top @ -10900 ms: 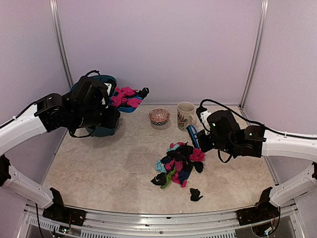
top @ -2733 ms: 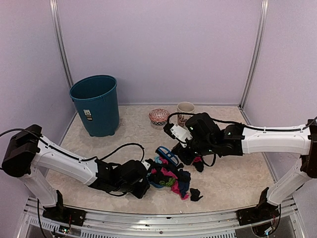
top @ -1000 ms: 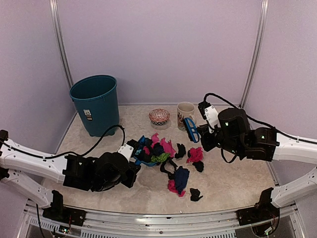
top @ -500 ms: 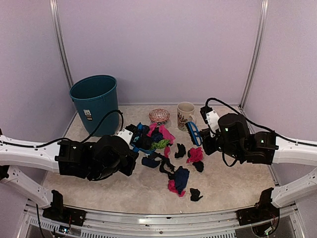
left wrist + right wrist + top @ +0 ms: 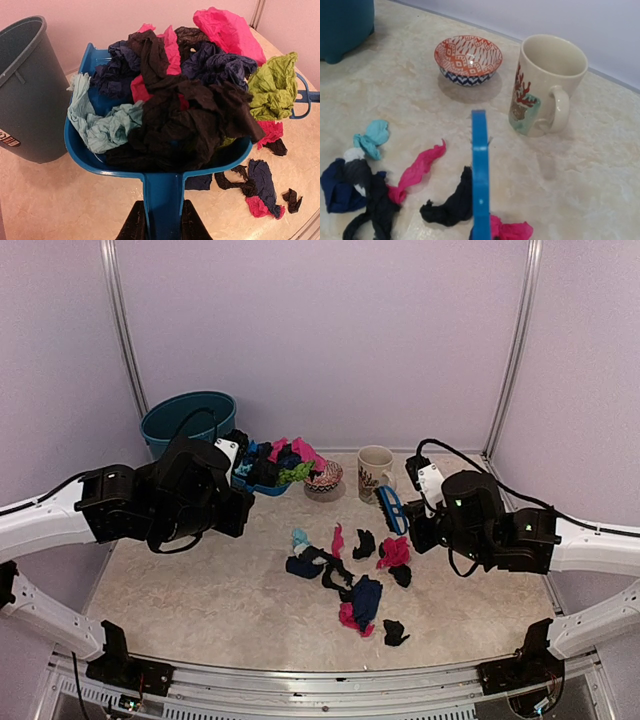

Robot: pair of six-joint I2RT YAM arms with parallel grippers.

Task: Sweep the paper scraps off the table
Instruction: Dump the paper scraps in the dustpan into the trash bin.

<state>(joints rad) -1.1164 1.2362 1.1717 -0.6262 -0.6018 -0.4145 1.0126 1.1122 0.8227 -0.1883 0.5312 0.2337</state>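
Observation:
My left gripper [image 5: 162,227] is shut on the handle of the blue dustpan [image 5: 162,190]. It holds the pan in the air beside the teal bin, piled with pink, black, navy, light blue and green paper scraps [image 5: 190,90]. In the top view the loaded pan [image 5: 262,486] hangs right of the bin. My right gripper [image 5: 408,520] holds the blue brush [image 5: 388,508] on edge above the table [image 5: 200,580]; its fingers are out of the right wrist view, which shows the brush [image 5: 480,170]. Several loose scraps [image 5: 350,570] lie mid-table, with a pink one [image 5: 417,170] and a black one [image 5: 452,205] near the brush.
The teal bin [image 5: 185,415] stands at the back left and also shows in the left wrist view [image 5: 25,95]. A patterned bowl [image 5: 322,475] and a cream mug [image 5: 374,472] stand at the back centre. The right wrist view shows the bowl [image 5: 468,57] and the mug [image 5: 545,85].
My left arm has lifted the loaded dustpan off the table and carried it back and left to the bin. The right arm with the brush has hardly moved.

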